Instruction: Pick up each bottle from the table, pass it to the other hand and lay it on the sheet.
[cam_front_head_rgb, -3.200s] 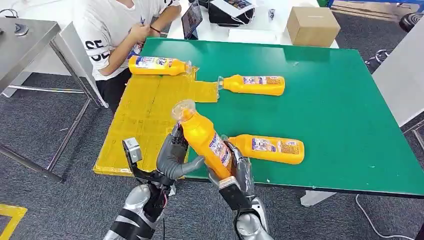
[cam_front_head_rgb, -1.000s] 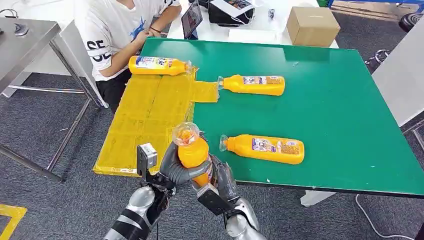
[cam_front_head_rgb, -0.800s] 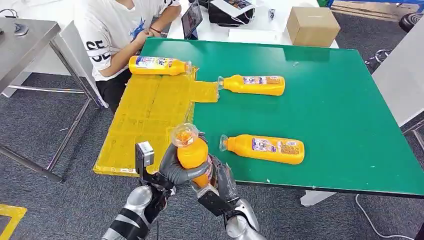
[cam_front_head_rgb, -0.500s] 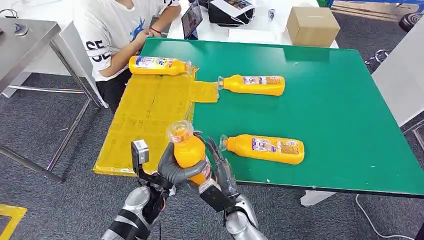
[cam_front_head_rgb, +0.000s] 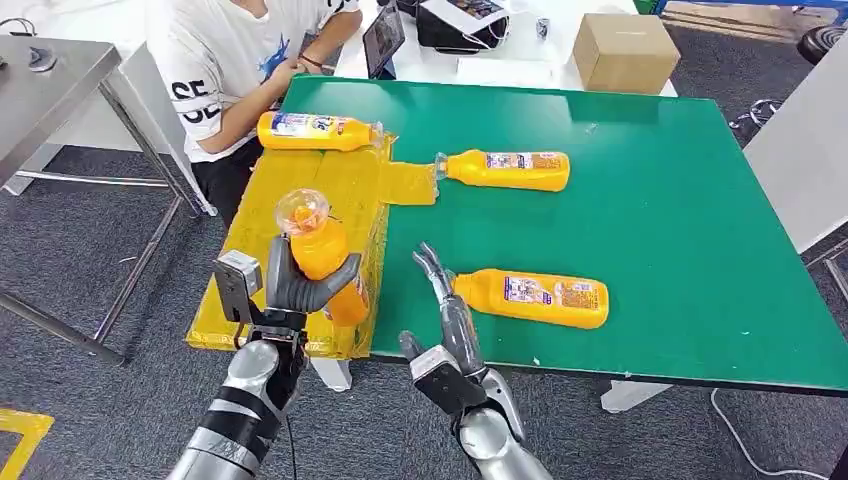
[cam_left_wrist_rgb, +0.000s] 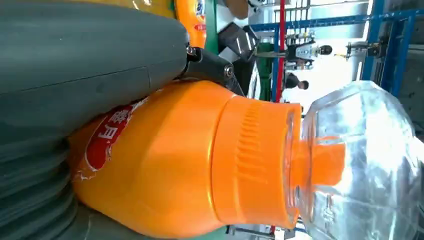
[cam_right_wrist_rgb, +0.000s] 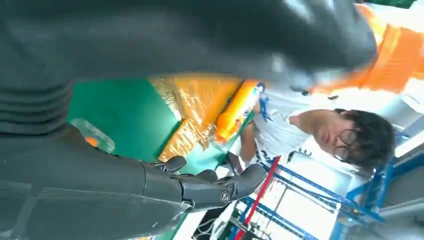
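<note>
We have the bottle (cam_front_head_rgb: 322, 262) wrapped firmly in our left hand (cam_front_head_rgb: 296, 288), upright, cap skyward, hanging over the near end of the yellow sheet (cam_front_head_rgb: 300, 215). Our right hand (cam_front_head_rgb: 445, 310) holds nothing, fingers straight and apart, off to the sheet's right. To lay it flat, we judge its long axis must tip over.

I see the held bottle (cam_left_wrist_rgb: 165, 165) as smooth, glossy orange plastic with a ribbed collar and a clear, glassy cap; my left hand (cam_front_head_rgb: 295, 285) looks matt grey, its cover ribbed; the sheet (cam_front_head_rgb: 290, 225) is crinkled, shiny yellow film; the desk (cam_front_head_rgb: 650, 220) top is a flat, matt green; the floor (cam_front_head_rgb: 100, 250) is rough grey carpet.
</note>
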